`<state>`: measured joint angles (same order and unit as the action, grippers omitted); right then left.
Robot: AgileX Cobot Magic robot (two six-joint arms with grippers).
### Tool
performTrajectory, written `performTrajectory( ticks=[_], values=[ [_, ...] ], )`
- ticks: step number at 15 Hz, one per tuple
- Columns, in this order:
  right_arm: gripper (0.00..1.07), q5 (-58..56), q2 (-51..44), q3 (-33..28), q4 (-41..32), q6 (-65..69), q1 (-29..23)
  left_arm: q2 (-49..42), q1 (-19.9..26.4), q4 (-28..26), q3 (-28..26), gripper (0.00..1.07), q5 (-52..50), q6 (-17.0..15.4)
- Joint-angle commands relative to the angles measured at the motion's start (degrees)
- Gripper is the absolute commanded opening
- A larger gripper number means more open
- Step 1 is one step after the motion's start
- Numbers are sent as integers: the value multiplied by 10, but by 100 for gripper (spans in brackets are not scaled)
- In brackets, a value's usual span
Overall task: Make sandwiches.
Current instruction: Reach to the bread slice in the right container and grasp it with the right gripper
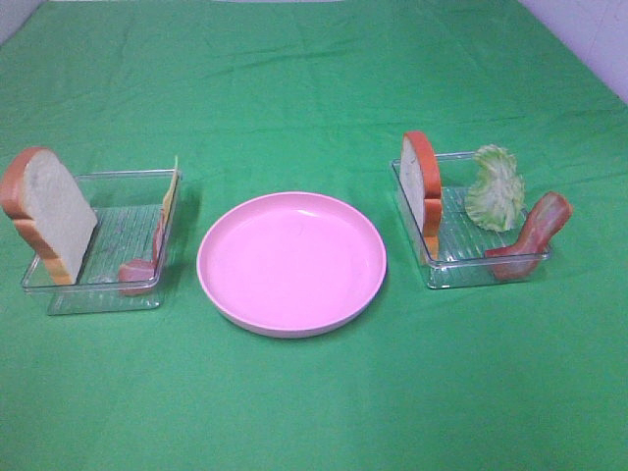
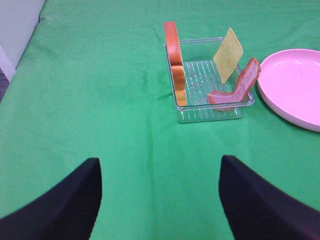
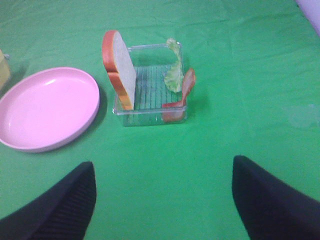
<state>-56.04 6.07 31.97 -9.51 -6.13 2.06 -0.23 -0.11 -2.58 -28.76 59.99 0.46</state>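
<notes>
Exterior high: set far above; pink plate (image 1: 291,263) centred, left tray (image 1: 98,287) at its 9 o'clock, right tray (image 1: 471,280) at 3.
Left wrist: aimed low past left gripper (image 2: 160,161) at left tray.
Right wrist: aimed likewise past right gripper (image 3: 163,162) at right tray.
Shared: pink plate, caught by all.

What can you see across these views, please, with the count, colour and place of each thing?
Bread slices: two, white with orange-brown crust, one standing in each tray.
Bacon strips: two, reddish-brown, one in each tray.
Cheese slice: one, yellow, left tray.
Lettuce leaf: one, pale green, right tray.
Trays: two, clear, either side of the plate.
Plate: one, pink, centre.
Cloth: one, green, under everything.
Left jaws: one pair, black, open, holding nothing.
Right jaws: one pair, black, open, holding nothing.
</notes>
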Motion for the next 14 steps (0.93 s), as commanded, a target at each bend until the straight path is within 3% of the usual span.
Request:
performTrajectory(
  ticks=[1, 3, 4, 6, 9, 11, 12, 14],
  values=[
    [72, 45, 70, 25, -14, 3, -1, -11, 1, -2, 1, 64, -5, -1],
    [72, 49, 195, 64, -14, -3, -1, -11, 1, -2, 1, 64, -5, 1],
    [72, 49, 195, 64, -14, -3, -1, -11, 1, -2, 1, 64, -5, 1],
    [72, 44, 364, 139, -46, -28, -1, -11, 1, -2, 1, 64, -5, 1],
    [72, 11, 536, 248, -111, -49, -1, -11, 1, -2, 1, 64, -5, 1],
    [72, -2, 568, 270, -120, -49, -1, -11, 1, -2, 1, 64, -5, 1],
    [72, -44, 654, 335, -134, -50, -1, -11, 1, -2, 1, 64, -5, 1],
    [72, -77, 736, 406, -146, -50, -1, -11, 1, -2, 1, 64, -5, 1]
  ],
)
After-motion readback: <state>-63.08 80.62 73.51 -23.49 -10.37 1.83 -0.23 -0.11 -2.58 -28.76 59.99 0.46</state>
